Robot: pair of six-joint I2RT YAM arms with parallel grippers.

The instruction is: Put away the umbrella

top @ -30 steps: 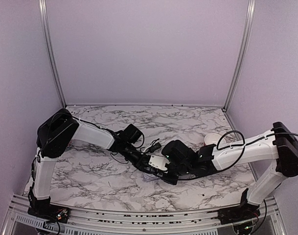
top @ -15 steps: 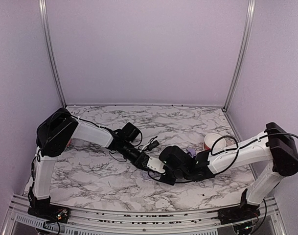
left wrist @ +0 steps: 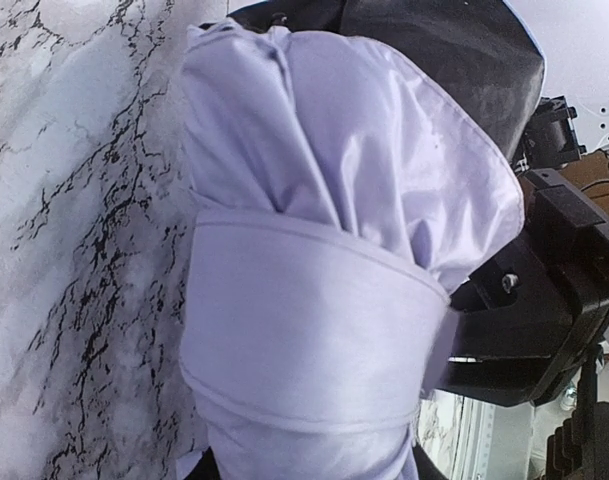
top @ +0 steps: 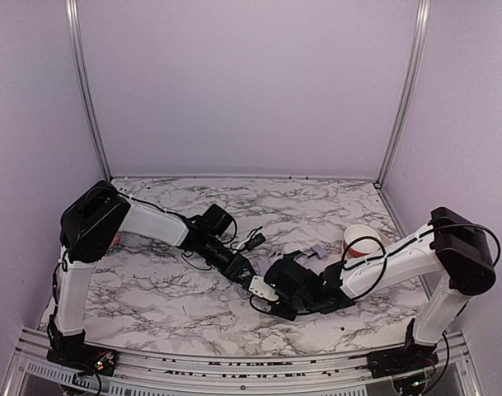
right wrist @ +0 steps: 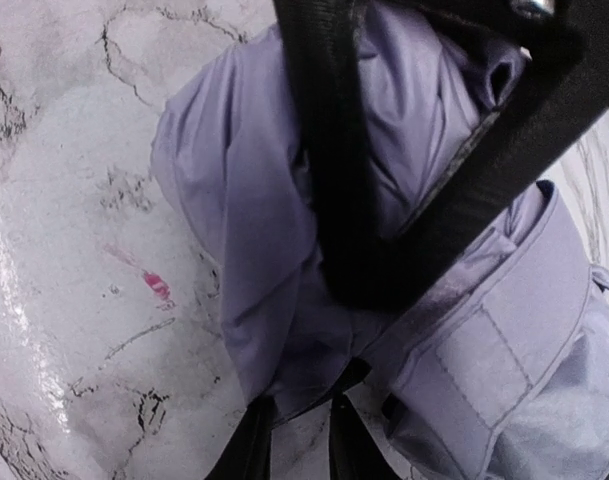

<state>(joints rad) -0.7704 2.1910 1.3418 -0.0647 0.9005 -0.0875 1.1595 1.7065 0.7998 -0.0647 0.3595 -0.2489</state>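
Note:
The umbrella [left wrist: 304,300] is a folded pale lavender bundle with its fabric strap [left wrist: 304,340] wrapped round it, and it fills the left wrist view. My left gripper [top: 244,271] is shut on it. Its black fingers [right wrist: 324,150] cross the fabric in the right wrist view. My right gripper [right wrist: 299,440] stands slightly open at the bundle's edge, with bare marble showing between its fingers. From above, only a pale lavender bit of the umbrella [top: 261,286] shows between the two grippers, and the right gripper [top: 271,295] covers the rest. A small lavender piece [top: 315,251] shows behind it.
An orange-and-white bowl [top: 359,239] stands on the marble table [top: 152,305] at the right, behind the right forearm. A small red mark [right wrist: 152,284] is on the tabletop near the bundle. Metal frame posts and lilac walls close in the back and sides.
My right gripper has moved down, and its jaws have parted a little. The left arm holds almost still.

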